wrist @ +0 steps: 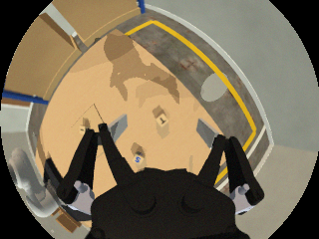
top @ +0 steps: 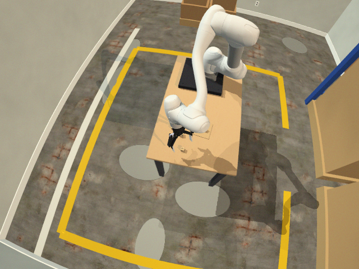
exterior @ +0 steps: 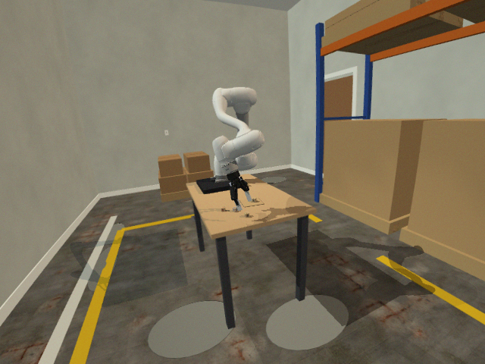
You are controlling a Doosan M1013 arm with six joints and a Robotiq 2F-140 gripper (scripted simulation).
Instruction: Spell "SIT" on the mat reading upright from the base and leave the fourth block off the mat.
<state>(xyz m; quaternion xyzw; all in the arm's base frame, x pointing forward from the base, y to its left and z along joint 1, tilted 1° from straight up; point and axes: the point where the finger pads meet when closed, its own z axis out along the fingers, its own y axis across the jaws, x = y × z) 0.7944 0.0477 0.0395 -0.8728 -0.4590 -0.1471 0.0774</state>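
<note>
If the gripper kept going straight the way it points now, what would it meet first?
Probably the dark-lettered block off the mat: the wrist view shows it ahead, between the open jaws of the gripper. Depth is unclear, so the fingertips might straddle it and meet the table first.
</note>
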